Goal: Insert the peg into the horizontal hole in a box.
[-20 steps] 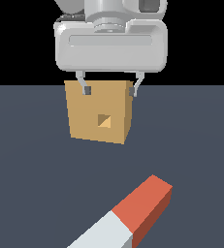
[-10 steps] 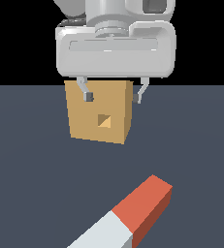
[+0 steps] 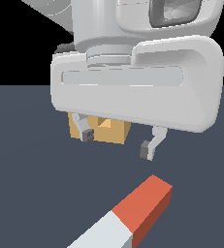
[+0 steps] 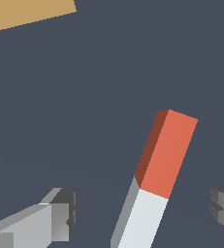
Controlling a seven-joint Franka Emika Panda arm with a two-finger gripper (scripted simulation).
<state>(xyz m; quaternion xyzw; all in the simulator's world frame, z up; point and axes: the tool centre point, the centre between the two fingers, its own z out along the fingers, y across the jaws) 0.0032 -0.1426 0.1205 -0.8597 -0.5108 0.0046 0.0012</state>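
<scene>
The peg [image 3: 128, 218] lies flat on the dark floor in the foreground, its red-orange half pointing toward the box and its pale half running off the frame's lower edge. My gripper [image 3: 117, 142] hangs open above the floor, between the tan box [image 3: 112, 131] and the peg's red end. Nothing is held. The white gripper body covers most of the box, and I cannot make out the hole. In the wrist view the peg [image 4: 154, 186] lies below and between the two spread fingers [image 4: 60, 213] of the gripper [image 4: 145, 208]. A corner of the box [image 4: 26, 12] also shows there.
Dark grey floor [image 3: 31, 193] surrounds the peg and the box. No other objects show in either view.
The gripper has moved from above the box toward the peg and the camera, now looming large and hiding most of the box. Peg and box have not moved.
</scene>
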